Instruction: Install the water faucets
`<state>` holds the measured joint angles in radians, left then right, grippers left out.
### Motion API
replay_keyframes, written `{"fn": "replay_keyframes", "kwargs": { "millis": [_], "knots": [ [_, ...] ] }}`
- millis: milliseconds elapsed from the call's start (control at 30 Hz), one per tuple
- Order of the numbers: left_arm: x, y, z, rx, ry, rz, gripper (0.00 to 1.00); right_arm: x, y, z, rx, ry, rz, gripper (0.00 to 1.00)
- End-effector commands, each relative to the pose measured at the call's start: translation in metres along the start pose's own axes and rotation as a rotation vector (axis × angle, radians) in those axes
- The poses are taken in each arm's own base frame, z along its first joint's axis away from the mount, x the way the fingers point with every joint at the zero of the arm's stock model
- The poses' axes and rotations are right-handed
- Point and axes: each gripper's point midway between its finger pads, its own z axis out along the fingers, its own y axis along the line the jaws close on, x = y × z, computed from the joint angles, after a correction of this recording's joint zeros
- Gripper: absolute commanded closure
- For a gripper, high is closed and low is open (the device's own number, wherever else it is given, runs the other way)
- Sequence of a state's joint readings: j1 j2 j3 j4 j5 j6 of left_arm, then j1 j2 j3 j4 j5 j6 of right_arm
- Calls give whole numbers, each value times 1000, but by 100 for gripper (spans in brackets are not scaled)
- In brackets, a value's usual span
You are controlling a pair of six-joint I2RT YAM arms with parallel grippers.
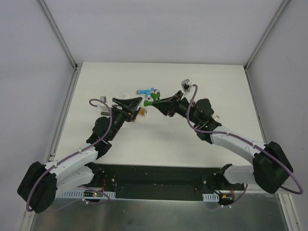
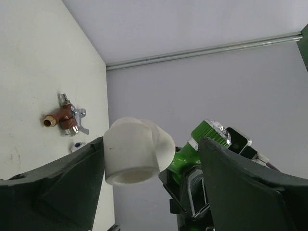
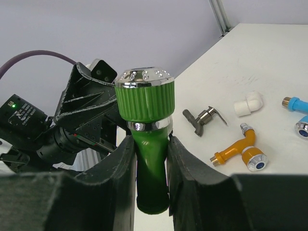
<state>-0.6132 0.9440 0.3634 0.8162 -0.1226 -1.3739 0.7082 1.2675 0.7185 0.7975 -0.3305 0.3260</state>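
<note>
right gripper (image 3: 149, 159) clamps green faucet (image 3: 144, 103), white fitting (image 2: 137, 149) between left gripper's fingers

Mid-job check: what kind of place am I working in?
Probably a lab robot test cell, not a real kitchen: a white table walled by plain panels on metal frame rails, with loose taps such as the orange faucet lying unplumbed.

Plain white desk (image 1: 115, 77), with small taps scattered across it. A blue tap (image 1: 146, 91) lies toward the far middle. An orange tap (image 3: 238, 150) is on its side, and a dark grey tap (image 3: 204, 119) lies near it, with a white elbow fitting (image 3: 249, 103) near that. A reddish-brown tap (image 2: 62, 120) with a shiny lever lies off by itself. There's also a pale piece (image 1: 186, 85) near the back (too small to make out).
</note>
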Motion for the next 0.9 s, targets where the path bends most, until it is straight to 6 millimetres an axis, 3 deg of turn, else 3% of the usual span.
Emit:
{"fn": "replay_keyframes", "kwargs": {
  "millis": [0, 133, 200, 233, 333, 567, 700, 867],
  "knots": [
    [-16, -35, 2, 132, -70, -63, 31, -32, 31, 4, -114, -110, -25, 100],
    [-19, -40, -1, 174, -87, -64, 68, -34, 20, 3, -54, -140, 56, 100],
    [-22, -40, -4, 208, -110, -39, 96, -34, 7, 3, 23, -168, 189, 100],
    [-24, -42, -6, 226, -122, -30, 100, -33, 3, 3, 41, -177, 234, 100],
    [-27, -51, -14, 293, -141, 20, 100, -24, 3, 9, 36, -146, 383, 100],
    [-5, -89, -42, 511, -63, 336, 100, -7, -8, 18, 57, -87, 723, 100],
    [-10, -89, -60, 537, -108, 445, 100, -4, -2, 21, 17, -53, 739, 100],
    [-16, -85, -68, 499, -129, 496, 100, -5, 1, 23, -2, -43, 723, 100]
  ]
}}
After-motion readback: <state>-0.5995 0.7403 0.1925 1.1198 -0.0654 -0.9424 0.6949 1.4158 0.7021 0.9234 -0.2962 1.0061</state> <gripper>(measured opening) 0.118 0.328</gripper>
